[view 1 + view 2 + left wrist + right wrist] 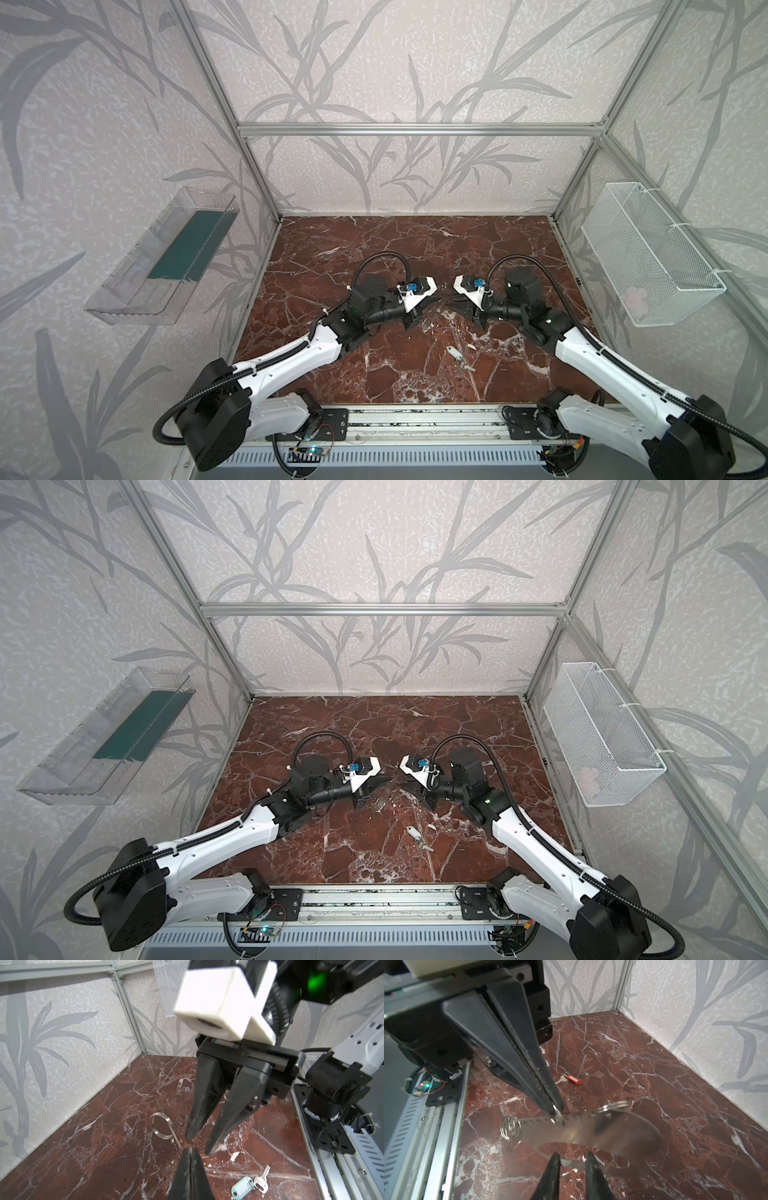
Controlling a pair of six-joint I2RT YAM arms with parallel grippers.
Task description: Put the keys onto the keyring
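Pinching the keyring (581, 1132) by its middle ring, the left gripper (557, 1114) is clamped tight, holding it above the marble table (633, 1053). The right gripper (572, 1160) faces it, jaws slightly apart. A red-tagged key (572, 1080) and a pale-tagged key (242, 1186) lie on the marble, labels unreadable.

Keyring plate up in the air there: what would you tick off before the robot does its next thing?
1. Grip on the keyring: ok, left gripper shut on its middle ring, plate raised off the table.
2. Free right gripper: ok, jaws apart, empty.
3. Clear way to the red-tagged key: ok, lies loose on the table.
4. Clear way to the pale-tagged key: ok, lies loose too.
5. Keys on the keyring: not ok, none yet.
6. Opened split ring: cannot tell.
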